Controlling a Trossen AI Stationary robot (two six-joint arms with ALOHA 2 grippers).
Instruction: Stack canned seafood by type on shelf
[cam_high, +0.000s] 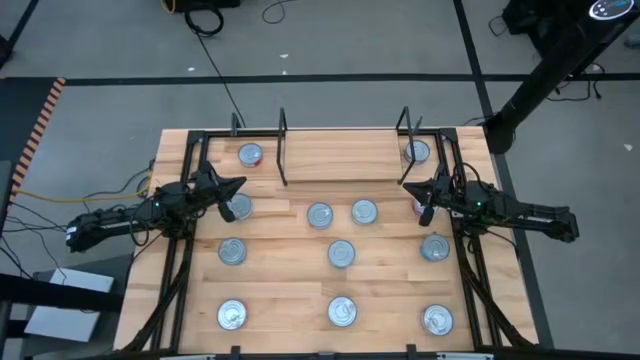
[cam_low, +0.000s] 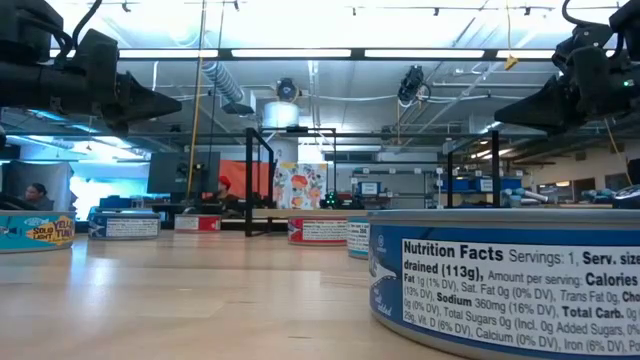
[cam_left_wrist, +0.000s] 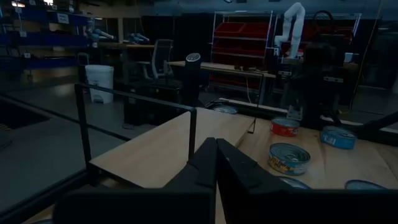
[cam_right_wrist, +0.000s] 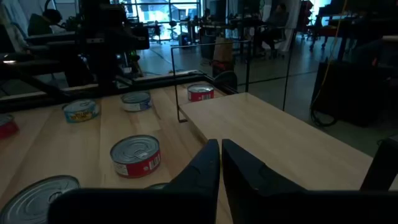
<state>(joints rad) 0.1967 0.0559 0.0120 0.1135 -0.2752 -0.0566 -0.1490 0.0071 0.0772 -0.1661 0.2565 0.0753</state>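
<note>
Left hand (cam_high: 238, 184) closed, empty, raised over bench (cam_high: 290, 300) just off shelf (cam_high: 340, 160) left end; one tin (cam_high: 237, 207) right below it. Right hand (cam_high: 409, 185) closed, empty, near shelf right end, red tin (cam_right_wrist: 135, 155) just beside. Remaining tins (cam_high: 341, 253) scattered on bench before shelf; two tins (cam_high: 250, 155) outside shelf ends, none on board.

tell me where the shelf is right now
In the high view the shelf lies along the table's far edge, centred between both arms, its board bare, with one tin just outside its left end frame and another by its right.
</note>
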